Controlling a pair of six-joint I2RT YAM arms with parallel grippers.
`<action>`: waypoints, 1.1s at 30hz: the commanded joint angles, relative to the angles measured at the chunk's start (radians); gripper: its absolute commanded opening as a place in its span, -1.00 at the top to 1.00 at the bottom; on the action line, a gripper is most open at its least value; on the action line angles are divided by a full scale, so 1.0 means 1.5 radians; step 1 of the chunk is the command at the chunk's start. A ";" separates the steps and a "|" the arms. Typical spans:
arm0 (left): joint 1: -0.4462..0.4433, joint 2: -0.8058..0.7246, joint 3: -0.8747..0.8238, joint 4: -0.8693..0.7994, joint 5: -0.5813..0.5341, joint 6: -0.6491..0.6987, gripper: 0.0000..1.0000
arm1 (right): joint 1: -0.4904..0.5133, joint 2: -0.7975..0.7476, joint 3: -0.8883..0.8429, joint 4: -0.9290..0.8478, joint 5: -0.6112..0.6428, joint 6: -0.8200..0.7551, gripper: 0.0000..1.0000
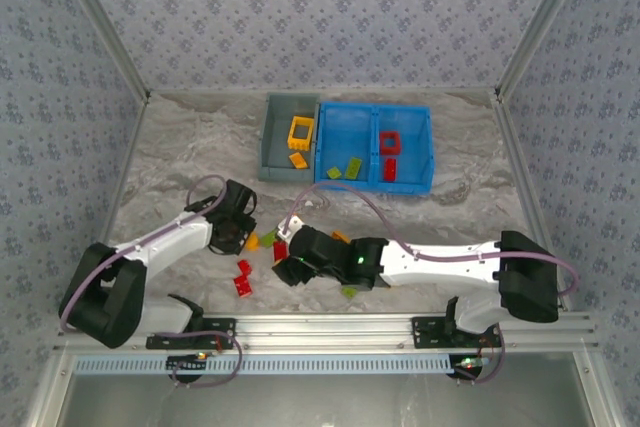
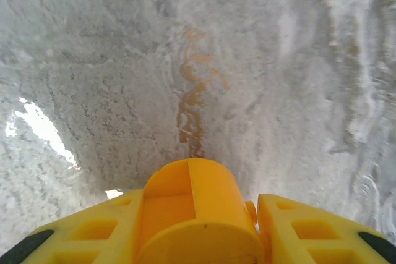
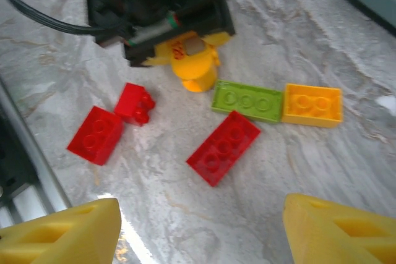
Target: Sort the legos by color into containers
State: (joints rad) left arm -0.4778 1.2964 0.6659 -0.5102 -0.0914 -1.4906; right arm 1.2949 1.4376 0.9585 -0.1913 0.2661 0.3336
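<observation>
The left tool (image 1: pixel 243 235) is hanging low over the marbled surface (image 1: pixel 170 177), at the left end of the loose legos. Its yellow fingers (image 2: pixel 93 236) are sitting close on either side of a yellow-orange round piece (image 2: pixel 198 208). They are pressing on it.

In the right wrist view, a red square brick (image 3: pixel 96 134) is lying flat with a small red brick (image 3: pixel 136 103) just beside its upper corner. To the right, a long red brick (image 3: pixel 224 148) is lying at an angle just below a green brick (image 3: pixel 247 100). That green brick is lying end to end against an orange brick (image 3: pixel 312 104). All five are resting on the surface, outside the containers.

The right tool (image 3: pixel 201 224) is hovering near the long red brick, with its fingers standing wide apart and nothing between them. In the top view, another green piece (image 1: pixel 348 291) is lying beside the right arm.

Along the far side, the grey bin (image 1: pixel 268 137) is holding a yellow frame (image 1: pixel 301 130) and an orange flat brick (image 1: pixel 298 159). Right beside it, the blue bin (image 1: pixel 375 112) is holding two greenish bricks (image 1: pixel 350 168) in its left compartment. Its right compartment is holding a red frame (image 1: pixel 389 140) and a red brick (image 1: pixel 389 169).
</observation>
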 commanded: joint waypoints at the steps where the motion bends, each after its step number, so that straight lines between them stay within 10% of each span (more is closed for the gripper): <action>1: -0.007 -0.055 0.103 -0.078 -0.065 0.065 0.38 | -0.035 -0.065 0.030 -0.081 0.094 0.016 -0.44; 12: -0.079 0.083 0.471 -0.172 -0.134 0.373 0.34 | -0.182 -0.204 0.069 -0.078 0.148 -0.045 -0.47; 26: -0.011 0.588 1.075 -0.338 -0.177 0.649 0.32 | -0.203 0.010 0.121 0.247 0.128 -0.182 -0.53; 33: 0.017 0.717 1.165 -0.304 -0.154 0.694 0.31 | -0.211 0.034 0.118 0.256 0.137 -0.165 -0.54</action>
State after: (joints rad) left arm -0.4526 2.3329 2.3741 -0.9585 -0.3294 -0.5186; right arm 0.9874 1.4822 1.1046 0.1429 0.4534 0.0891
